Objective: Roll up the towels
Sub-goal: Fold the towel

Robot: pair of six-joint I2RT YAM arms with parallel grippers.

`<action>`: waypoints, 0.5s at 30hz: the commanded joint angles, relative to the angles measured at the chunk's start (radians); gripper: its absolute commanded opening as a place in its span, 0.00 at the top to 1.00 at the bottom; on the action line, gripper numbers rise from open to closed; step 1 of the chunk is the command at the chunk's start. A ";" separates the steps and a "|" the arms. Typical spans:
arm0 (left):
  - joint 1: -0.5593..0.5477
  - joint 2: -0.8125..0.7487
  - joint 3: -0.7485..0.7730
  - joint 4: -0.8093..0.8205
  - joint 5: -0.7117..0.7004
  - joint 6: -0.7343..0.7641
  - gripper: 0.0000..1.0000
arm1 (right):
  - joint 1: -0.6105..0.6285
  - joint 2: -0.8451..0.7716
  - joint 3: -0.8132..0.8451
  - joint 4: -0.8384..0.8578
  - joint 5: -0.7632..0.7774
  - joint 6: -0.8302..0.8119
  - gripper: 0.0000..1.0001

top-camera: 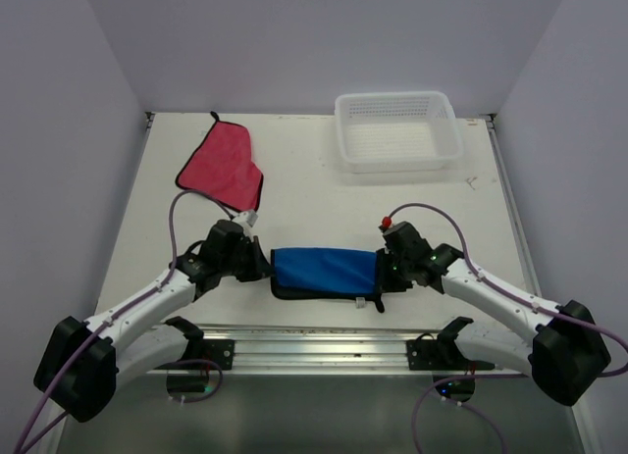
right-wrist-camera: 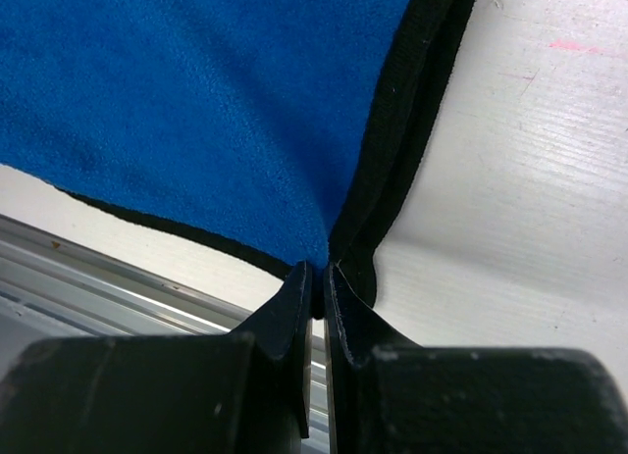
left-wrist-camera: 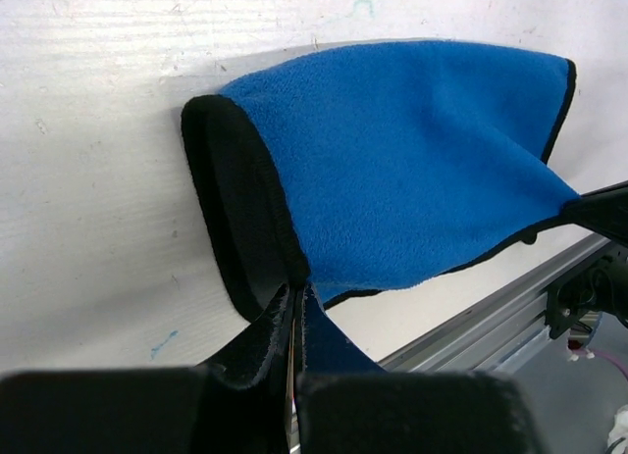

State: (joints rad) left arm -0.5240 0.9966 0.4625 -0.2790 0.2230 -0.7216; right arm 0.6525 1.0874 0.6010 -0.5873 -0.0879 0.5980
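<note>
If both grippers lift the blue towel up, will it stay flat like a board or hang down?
Probably floppy: the blue towel curves and folds over between the left gripper and the right gripper, each pinching an edge. Its fuzzy, fleece-like surface looks grippy, so slipping seems unlikely. It is likely light for its size, being thin cloth.

We find the near towel [top-camera: 324, 270] between the left gripper [top-camera: 267, 264] and right gripper [top-camera: 381, 274]. The far towel [top-camera: 221, 168] lies behind-left and the basket [top-camera: 397, 130] behind-right, all on the table [top-camera: 324, 204].
</note>
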 commanded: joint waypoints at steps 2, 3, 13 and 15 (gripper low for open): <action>0.007 0.019 -0.005 -0.020 0.021 0.036 1.00 | 0.010 0.005 -0.012 0.041 0.011 0.023 0.95; 0.007 0.019 -0.007 -0.020 0.021 0.037 1.00 | 0.012 0.005 -0.012 0.041 0.008 0.023 0.92; 0.007 0.071 -0.013 0.014 0.071 0.062 1.00 | 0.012 -0.027 0.019 0.007 0.027 0.026 0.60; 0.007 0.079 -0.018 0.020 0.081 0.065 1.00 | 0.013 -0.032 0.023 -0.002 0.037 0.023 0.58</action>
State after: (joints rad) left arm -0.5240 1.0660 0.4595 -0.2787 0.2596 -0.6849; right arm 0.6609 1.0760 0.5934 -0.5789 -0.0780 0.6189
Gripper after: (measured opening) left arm 0.009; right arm 0.411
